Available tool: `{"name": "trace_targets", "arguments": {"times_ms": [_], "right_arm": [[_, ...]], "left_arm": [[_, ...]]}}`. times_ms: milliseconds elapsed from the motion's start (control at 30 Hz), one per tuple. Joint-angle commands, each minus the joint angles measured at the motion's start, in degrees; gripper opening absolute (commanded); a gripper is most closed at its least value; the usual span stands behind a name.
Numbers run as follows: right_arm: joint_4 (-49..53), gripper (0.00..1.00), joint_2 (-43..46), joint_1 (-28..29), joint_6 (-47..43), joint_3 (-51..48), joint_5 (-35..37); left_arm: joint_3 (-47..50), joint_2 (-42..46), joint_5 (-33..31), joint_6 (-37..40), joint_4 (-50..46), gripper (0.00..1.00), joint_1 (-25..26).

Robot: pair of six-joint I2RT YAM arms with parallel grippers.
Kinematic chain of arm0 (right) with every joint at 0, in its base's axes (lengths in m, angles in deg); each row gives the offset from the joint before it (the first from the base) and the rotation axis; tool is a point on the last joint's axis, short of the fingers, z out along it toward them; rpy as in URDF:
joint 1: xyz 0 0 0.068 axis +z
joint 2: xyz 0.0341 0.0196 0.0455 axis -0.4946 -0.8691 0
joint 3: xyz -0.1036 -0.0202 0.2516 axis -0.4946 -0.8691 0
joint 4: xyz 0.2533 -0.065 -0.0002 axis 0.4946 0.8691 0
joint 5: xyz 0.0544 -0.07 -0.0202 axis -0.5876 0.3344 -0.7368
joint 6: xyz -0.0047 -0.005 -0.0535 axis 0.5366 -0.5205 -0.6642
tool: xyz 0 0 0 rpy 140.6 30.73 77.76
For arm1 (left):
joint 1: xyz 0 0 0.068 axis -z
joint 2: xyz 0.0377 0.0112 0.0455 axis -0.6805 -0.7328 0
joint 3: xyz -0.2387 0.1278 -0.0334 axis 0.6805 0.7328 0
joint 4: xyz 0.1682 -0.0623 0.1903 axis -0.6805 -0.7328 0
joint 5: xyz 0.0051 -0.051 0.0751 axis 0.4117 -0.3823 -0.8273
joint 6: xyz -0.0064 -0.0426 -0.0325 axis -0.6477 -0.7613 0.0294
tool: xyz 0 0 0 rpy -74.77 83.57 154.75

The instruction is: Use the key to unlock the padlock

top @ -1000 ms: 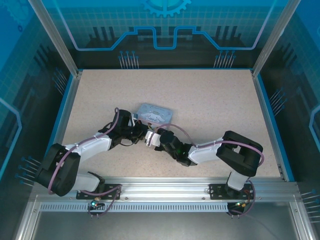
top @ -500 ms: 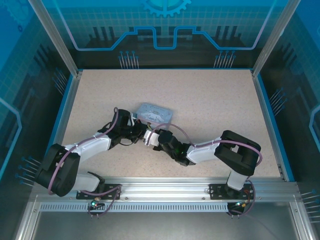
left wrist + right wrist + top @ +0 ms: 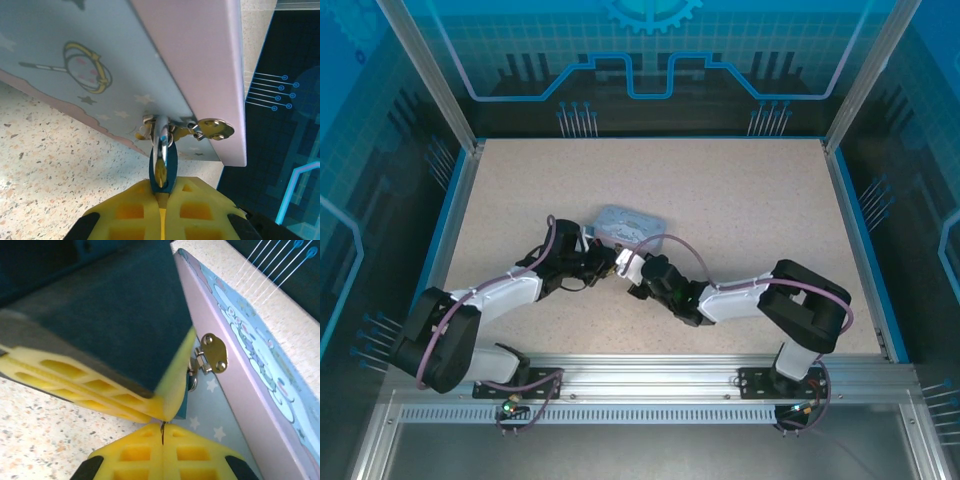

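Observation:
The pale blue cartoon tin (image 3: 628, 224) lies mid-table. From the hasp (image 3: 165, 122) on its front hangs the padlock (image 3: 162, 167), dark blue with a silver shackle. My left gripper (image 3: 162, 189) is shut on the padlock's body from below. In the right wrist view my right gripper (image 3: 163, 434) is shut on the key (image 3: 162, 427), a thin dark sliver sticking out between the yellow fingertips. The key's tip sits right under the left gripper's fingers (image 3: 100, 382) and beside the padlock (image 3: 184, 407). From above, the two grippers (image 3: 610, 266) (image 3: 626, 268) meet at the tin's near side.
The speckled table (image 3: 750, 200) stretches wide behind and to the right of the tin. Blue rails (image 3: 855, 240) and clear walls bound it. A brass hinge plate (image 3: 214, 353) sits on the tin's pink side wall.
The right gripper has closed on the key and turned slightly in place. The left arm has held still with the padlock.

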Motion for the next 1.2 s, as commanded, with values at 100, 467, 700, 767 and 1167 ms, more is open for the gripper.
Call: {"name": "trace_targets", "arguments": {"times_ms": [100,467,700,767,1167], "right_arm": [[6.6,0.00,3.7,-6.8,13.0,0.7,-16.0],[10.6,0.33,6.9,-8.3,13.6,-0.7,-21.1],[21.4,0.63,17.2,-11.8,16.3,-2.4,-21.5],[26.5,0.68,18.6,-14.1,19.4,-0.9,-21.6],[45.6,1.00,6.6,-23.5,35.9,16.4,-21.3]], "left_arm": [[1.0,0.9,-0.2,-1.6,4.4,0.00,0.0],[2.6,-1.2,-3.3,1.7,3.5,0.00,0.5],[2.8,-6.1,-5.1,5.0,3.3,0.00,0.5],[2.6,-7.5,-5.1,5.4,4.0,0.00,0.6],[2.8,-1.3,-9.3,11.9,-3.5,0.58,1.1]]}}
